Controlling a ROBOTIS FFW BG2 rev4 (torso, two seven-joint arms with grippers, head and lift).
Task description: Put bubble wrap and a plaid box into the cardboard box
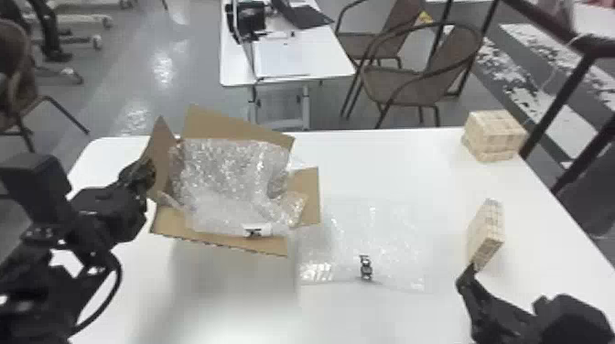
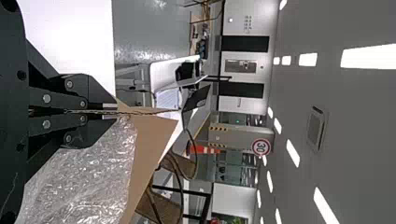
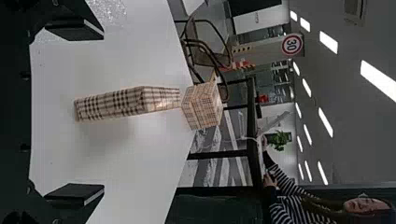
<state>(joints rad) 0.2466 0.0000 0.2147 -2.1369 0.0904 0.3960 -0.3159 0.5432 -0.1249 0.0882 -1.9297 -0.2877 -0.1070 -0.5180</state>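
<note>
The open cardboard box (image 1: 304,196) stands at the left of the table, with crumpled bubble wrap (image 1: 229,169) filling its mouth and hanging over the near flap. My left gripper (image 1: 146,170) is at its left flap; in the left wrist view the left gripper (image 2: 109,112) is shut on that cardboard flap (image 2: 149,135). A slim plaid box (image 1: 487,231) stands on the right of the table, just beyond my right gripper (image 1: 473,276). In the right wrist view, the right gripper (image 3: 102,112) is open, fingers wide apart, with the plaid box (image 3: 126,103) lined up between them and untouched.
A thicker plaid box (image 1: 494,135) sits at the table's far right corner. Flat clear bubble wrap (image 1: 389,238) lies mid-table, with a small dark mark (image 1: 366,267) on it. Behind are another table (image 1: 297,59) and chairs (image 1: 402,84).
</note>
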